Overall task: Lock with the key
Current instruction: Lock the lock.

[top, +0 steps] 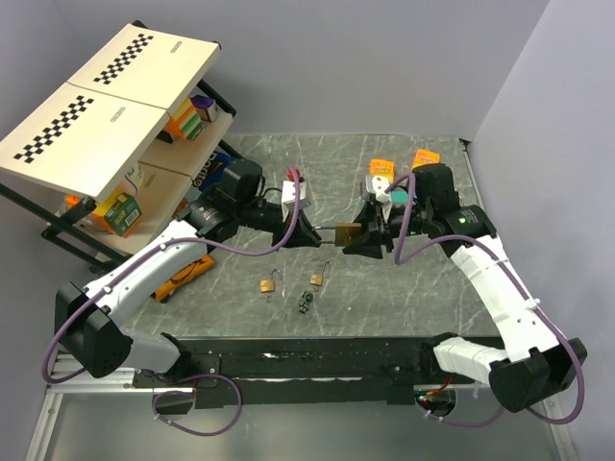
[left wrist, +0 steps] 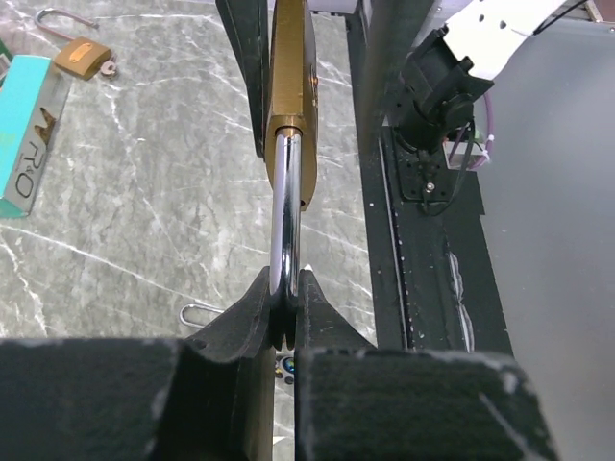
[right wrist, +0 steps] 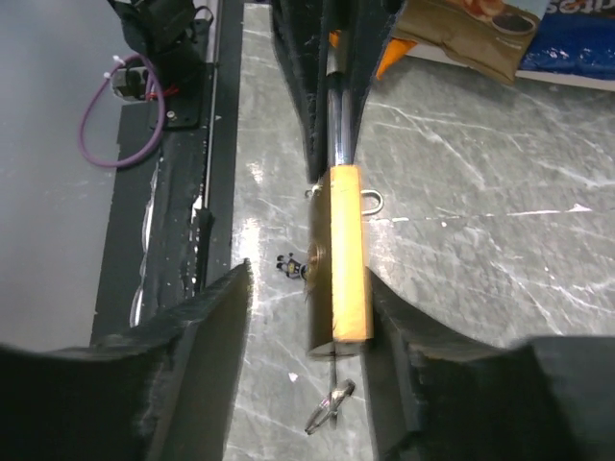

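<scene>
A large brass padlock (top: 347, 232) hangs in the air between my two grippers. My left gripper (top: 306, 233) is shut on its chrome shackle (left wrist: 286, 221), and the brass body (left wrist: 288, 67) points away from it. My right gripper (right wrist: 307, 317) is open, with its jaws on either side of the padlock body (right wrist: 346, 259). A thin metal piece with a small ring (right wrist: 327, 408) lies on the table below the padlock. The key bunch (top: 306, 303), tiny and dark, lies on the table below; it also shows in the right wrist view (right wrist: 291, 266).
Two small brass padlocks (top: 268, 285) (top: 317, 279) lie on the marble table near the keys. A shelf rack with checkerboard boards (top: 106, 96) and boxes stands at the left. Snack packets (top: 382, 166) lie at the back. An orange object (top: 187, 274) lies under the left arm.
</scene>
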Controlling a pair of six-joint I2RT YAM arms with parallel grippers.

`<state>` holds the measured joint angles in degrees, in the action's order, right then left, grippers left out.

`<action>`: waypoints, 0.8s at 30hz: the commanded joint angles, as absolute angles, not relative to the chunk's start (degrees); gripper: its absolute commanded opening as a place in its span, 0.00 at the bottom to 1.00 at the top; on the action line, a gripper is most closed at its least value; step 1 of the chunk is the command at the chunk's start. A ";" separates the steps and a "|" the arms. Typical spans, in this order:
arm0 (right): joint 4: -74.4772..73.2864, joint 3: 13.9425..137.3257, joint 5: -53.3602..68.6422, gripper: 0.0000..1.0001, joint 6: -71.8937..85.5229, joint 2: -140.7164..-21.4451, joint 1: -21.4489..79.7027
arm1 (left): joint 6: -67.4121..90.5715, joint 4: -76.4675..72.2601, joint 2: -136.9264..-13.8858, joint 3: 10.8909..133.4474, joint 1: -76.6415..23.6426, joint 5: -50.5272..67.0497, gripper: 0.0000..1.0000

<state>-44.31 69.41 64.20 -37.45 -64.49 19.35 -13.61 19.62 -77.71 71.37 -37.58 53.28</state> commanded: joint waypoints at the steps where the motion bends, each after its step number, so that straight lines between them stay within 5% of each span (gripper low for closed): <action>1: -45.00 72.07 67.06 0.44 -38.85 -65.30 20.57 | -12.13 11.95 -74.62 74.36 -37.70 56.87 0.01; 6: -43.95 72.25 67.41 0.38 -37.79 -65.92 21.53 | -11.87 11.16 -74.53 74.09 -37.71 57.04 0.01; 15: -39.29 72.60 66.19 0.00 -32.97 -67.76 23.99 | -8.54 7.83 -75.50 74.36 -38.05 58.44 0.01; 24: -35.34 73.74 70.66 0.00 -27.26 -71.19 25.84 | -6.94 0.88 -77.69 72.86 -40.34 56.69 0.01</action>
<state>-41.34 70.91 62.67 -31.09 -68.29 21.61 -9.17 18.96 -77.71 70.83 -37.21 55.00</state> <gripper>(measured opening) 0.308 0.098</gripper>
